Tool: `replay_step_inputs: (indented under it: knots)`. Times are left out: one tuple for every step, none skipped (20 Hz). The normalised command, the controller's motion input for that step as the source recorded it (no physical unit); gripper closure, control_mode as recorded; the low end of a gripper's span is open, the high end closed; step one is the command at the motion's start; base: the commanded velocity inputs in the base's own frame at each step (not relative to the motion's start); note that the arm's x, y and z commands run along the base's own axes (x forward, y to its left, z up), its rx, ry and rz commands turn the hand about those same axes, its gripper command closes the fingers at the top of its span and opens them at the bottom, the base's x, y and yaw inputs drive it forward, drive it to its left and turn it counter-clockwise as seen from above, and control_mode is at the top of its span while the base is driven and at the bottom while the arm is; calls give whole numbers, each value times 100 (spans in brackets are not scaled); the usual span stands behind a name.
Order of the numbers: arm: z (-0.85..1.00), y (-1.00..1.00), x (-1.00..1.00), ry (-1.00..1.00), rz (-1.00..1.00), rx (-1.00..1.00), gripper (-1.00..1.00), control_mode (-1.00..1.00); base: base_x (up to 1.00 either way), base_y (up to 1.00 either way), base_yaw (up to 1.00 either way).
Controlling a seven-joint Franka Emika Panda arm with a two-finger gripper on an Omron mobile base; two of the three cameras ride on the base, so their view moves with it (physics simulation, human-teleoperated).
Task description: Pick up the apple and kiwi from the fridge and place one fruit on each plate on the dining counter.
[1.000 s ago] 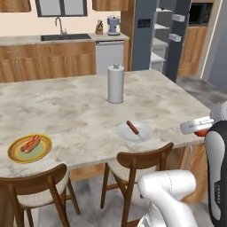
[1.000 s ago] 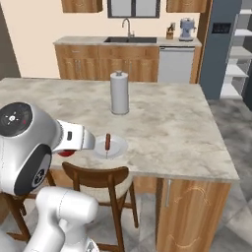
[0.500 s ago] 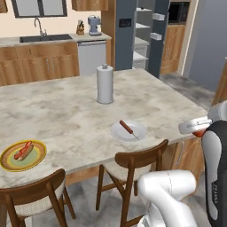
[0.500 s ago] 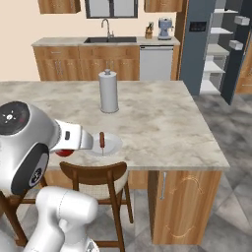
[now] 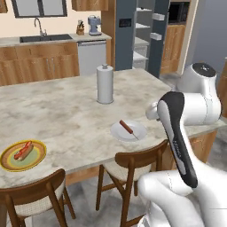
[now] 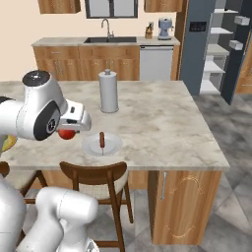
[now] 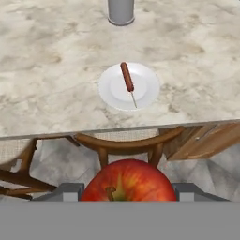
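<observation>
Closed around the apple (image 7: 127, 180), the claw (image 7: 127, 193) holds the red fruit between its two fingers, one at each side of it. From the right base camera I see the apple (image 6: 66, 133) as a red ball under the white hand, just off the near edge of the worktop (image 6: 162, 128) and above a wooden chair (image 6: 93, 179).

On the worktop, close to the near edge, lies a white plate (image 7: 129, 86). A thin reddish-brown sausage on a stick (image 7: 127, 77) rests on it, a little to one side of the middle. The apple is near this plate but not over it; it hangs in front of the worktop edge, over the chair back.

Further to the left, near the corner of the worktop, stands a yellow plate (image 5: 23, 154) with a greenish centre, and a second sausage (image 5: 24, 150) lies on it. The two plates are well apart. Behind the white plate, in the middle of the worktop, a roll of paper towel (image 5: 105, 84) stands upright.

At the back of the room the fridge (image 6: 209, 44) is open, with its white shelves visible and the dark door (image 5: 158, 37) swung out. Beside it runs a wooden counter with a sink (image 6: 103, 40). I cannot see the kiwi.
</observation>
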Motion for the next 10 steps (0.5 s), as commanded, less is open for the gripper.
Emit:
replay_step_inputs:
  knots:
    - [-50,0,88,19,2,0,100,-100,0,0,0]
    - [-52,0,84,16,1,-2,100,-100,0,0,0]
    - [-54,0,80,14,1,-3,100,-100,0,0,0]
    - [-55,0,80,13,0,-5,100,-100,0,0,0]
    - [-58,0,74,13,0,-7,100,-100,0,0,0]
    - [-59,0,72,12,0,-7,100,-100,0,0,0]
    - [-59,0,71,13,0,-8,100,-100,0,0,0]
    - [-58,0,69,12,0,-8,100,-100,0,0,0]
    - [-55,0,69,11,0,-7,100,-100,0,0,0]
    - [-54,0,70,10,0,-6,100,-100,0,0,0]
